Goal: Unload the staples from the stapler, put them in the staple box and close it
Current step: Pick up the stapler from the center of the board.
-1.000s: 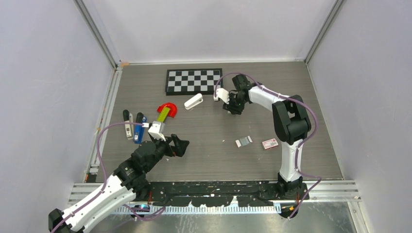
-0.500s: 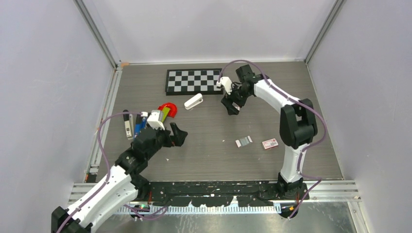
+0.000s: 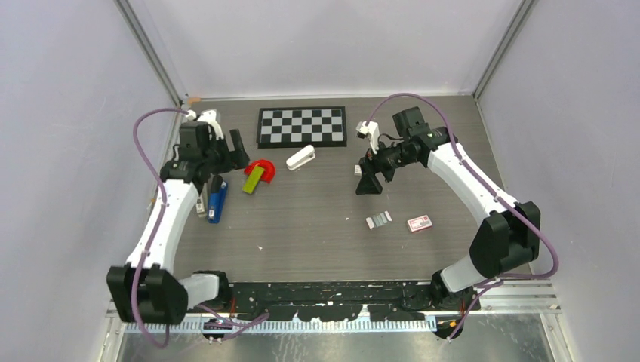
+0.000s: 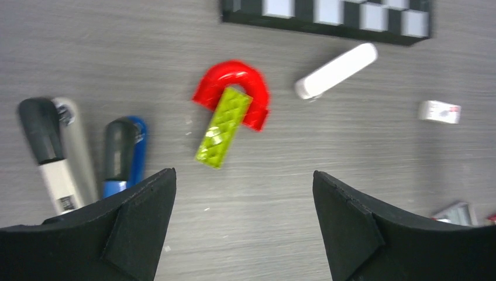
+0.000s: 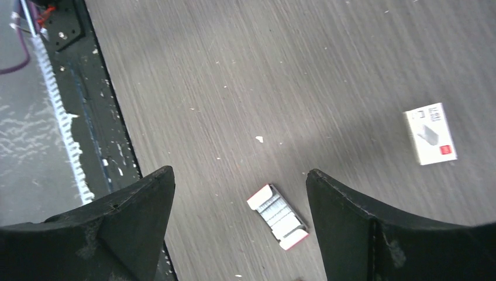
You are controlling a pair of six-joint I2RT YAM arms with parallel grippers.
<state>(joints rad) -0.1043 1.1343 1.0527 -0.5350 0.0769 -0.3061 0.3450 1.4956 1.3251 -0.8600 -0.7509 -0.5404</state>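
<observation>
Left wrist: near end of stapler (image 4: 126, 153) hidden

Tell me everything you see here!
Black-and-white checkered board: 1, black-white, far middle.
Small white plastic stapler: 1, white, before board.
Red plastic arch block: 1, red, left of white stapler.
Yellow-green studded brick: 1, yellow-green, overlapping arch.
Small bright-blue plastic stapler: 1, blue, left side.
Grey-and-black tool: 1, grey, beside blue stapler.
Small white box: 1, white, middle.
Silver staple strip: 1, silver, right side.
Red-and-white staple box: 1, red-white, beside strip.
Left hand: 1, black, open.
Right hand: 1, black, open.
</observation>
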